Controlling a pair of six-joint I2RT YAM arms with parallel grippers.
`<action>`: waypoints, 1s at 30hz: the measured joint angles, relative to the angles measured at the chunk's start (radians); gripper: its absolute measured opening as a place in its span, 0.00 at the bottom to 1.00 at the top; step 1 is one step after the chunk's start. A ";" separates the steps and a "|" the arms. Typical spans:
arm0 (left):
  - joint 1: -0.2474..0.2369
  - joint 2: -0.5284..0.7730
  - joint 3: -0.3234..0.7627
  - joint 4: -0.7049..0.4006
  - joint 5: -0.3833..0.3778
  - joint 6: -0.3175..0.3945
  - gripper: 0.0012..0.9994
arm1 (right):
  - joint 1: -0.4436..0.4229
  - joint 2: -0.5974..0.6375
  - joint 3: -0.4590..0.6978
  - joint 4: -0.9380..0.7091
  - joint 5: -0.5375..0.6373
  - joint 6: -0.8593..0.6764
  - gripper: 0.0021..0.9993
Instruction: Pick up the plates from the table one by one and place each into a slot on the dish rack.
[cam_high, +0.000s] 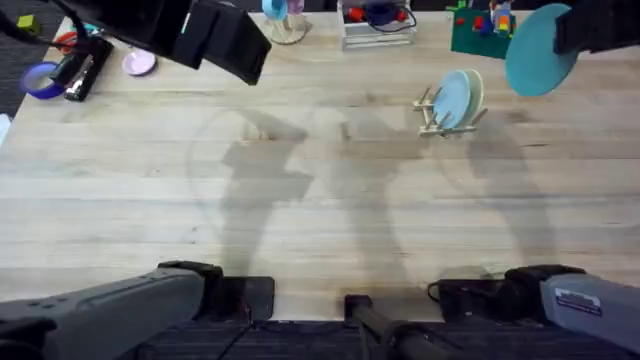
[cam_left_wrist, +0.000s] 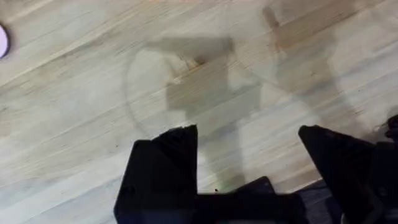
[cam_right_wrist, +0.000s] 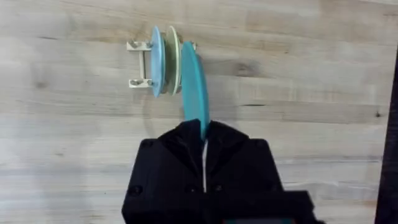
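My right gripper (cam_right_wrist: 204, 134) is pinching the turquoise plate (cam_right_wrist: 194, 87) edge-on, so it is lining up with the slots; the dish rack (cam_high: 450, 103), right of the table's (cam_high: 300, 220) centre, towards the back, is already holding two plates. My left gripper (cam_left_wrist: 249, 134) is hovering with fingers spread, gripping nothing.

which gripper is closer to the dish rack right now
Right. The right gripper, jaws shut on a turquoise plate, hangs to the right of the dish rack. The left gripper, jaws open, is far across the table.

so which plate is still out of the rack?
The turquoise plate, clamped in the right gripper above the table; the pale blue and cream ones stand in the rack.
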 joint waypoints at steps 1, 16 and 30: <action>0.000 0.000 0.000 0.000 0.000 0.000 1.00 | -0.002 0.008 0.000 0.003 0.000 0.000 0.03; 0.000 0.000 0.000 0.000 -0.005 0.000 1.00 | -0.056 0.068 0.000 0.021 0.000 -0.003 0.03; 0.000 0.000 0.000 0.000 -0.014 0.000 1.00 | -0.056 0.155 0.000 0.026 0.000 -0.003 0.03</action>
